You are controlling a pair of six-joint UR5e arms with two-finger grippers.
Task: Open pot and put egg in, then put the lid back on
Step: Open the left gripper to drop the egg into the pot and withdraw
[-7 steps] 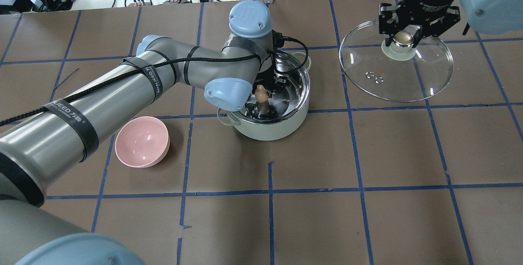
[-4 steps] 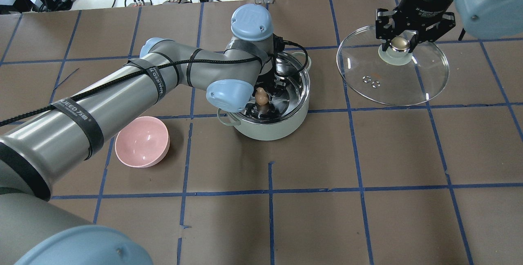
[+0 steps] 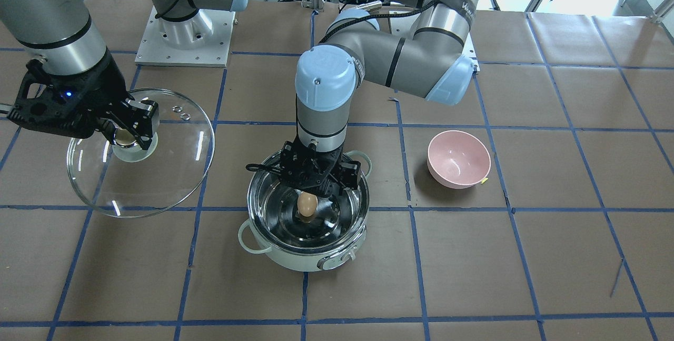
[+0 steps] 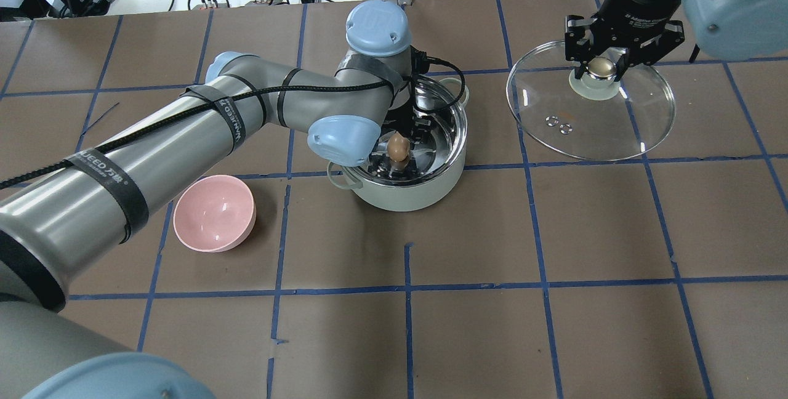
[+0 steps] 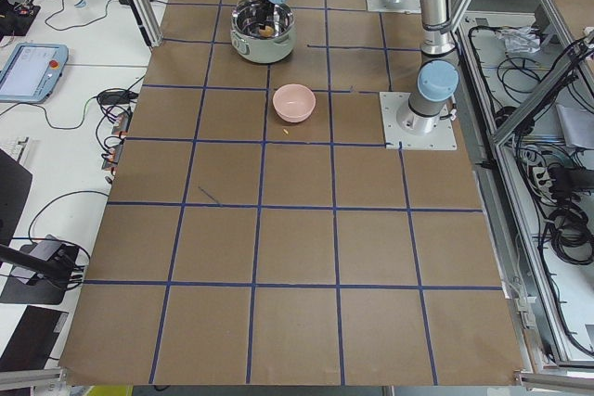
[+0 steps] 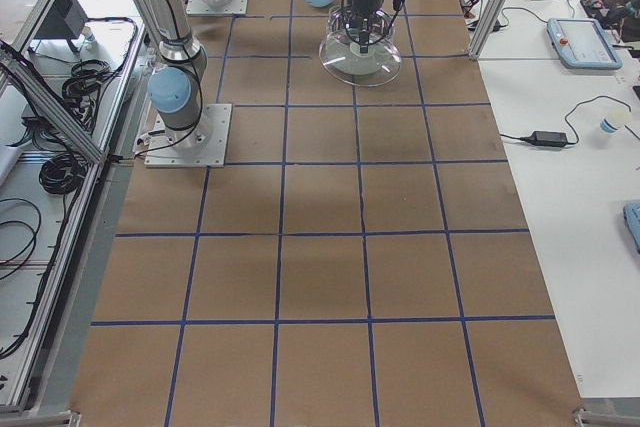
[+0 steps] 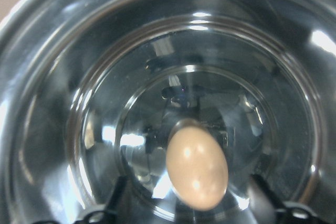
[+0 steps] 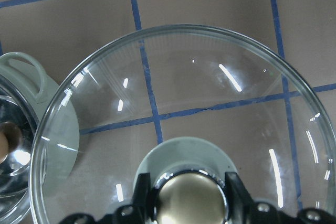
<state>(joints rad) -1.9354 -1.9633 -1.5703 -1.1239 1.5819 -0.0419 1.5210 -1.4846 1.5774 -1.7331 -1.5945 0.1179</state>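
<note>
Inside pot (image 3: pixel 287 260), egg (image 3: pixel 307 204); lid (image 3: pixel 158 172) aside.

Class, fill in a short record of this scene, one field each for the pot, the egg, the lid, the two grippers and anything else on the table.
pot: open, lid off, steel inside showing
egg: inside the pot, below the left gripper's fingers and touching neither
lid: clear glass, off to the pot's side, held by its knob
left gripper: open, rising out of the pot
right gripper: shut on the lid's knob
other: empty pink bowl on the pot's other side
</note>
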